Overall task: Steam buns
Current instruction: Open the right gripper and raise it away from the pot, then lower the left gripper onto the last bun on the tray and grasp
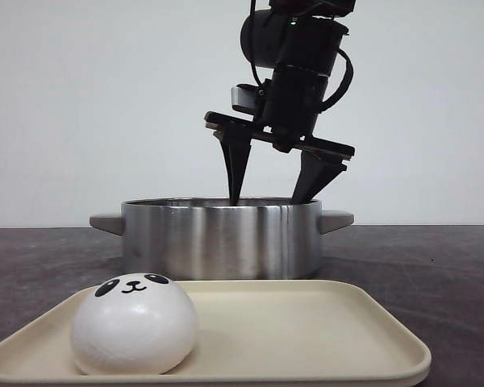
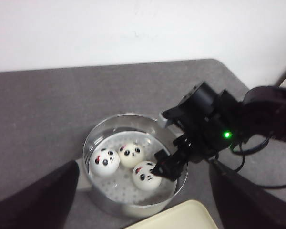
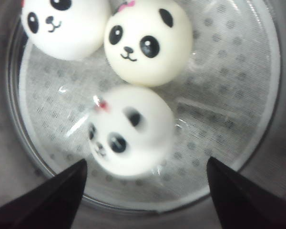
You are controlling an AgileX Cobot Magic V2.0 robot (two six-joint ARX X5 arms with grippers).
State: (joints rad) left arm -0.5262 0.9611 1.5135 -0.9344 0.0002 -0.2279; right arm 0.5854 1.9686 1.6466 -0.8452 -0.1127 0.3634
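Three buns point(image 3: 132, 130) with panda faces sit under the right gripper point(image 1: 276, 193), on the perforated steamer plate point(image 3: 219, 95) inside a shiny round steel pot point(image 1: 222, 238) with side handles. One bun lies directly below the spread fingertips; two more lie just beyond it, touching each other. A fourth bun point(image 1: 134, 324), smooth and dome-shaped, rests on a cream rounded tray point(image 1: 323, 330) in front of the pot. The right gripper hangs wide open, empty, tips just at the pot's rim. The left gripper point(image 2: 143, 219) shows only dark finger edges, well apart and empty.
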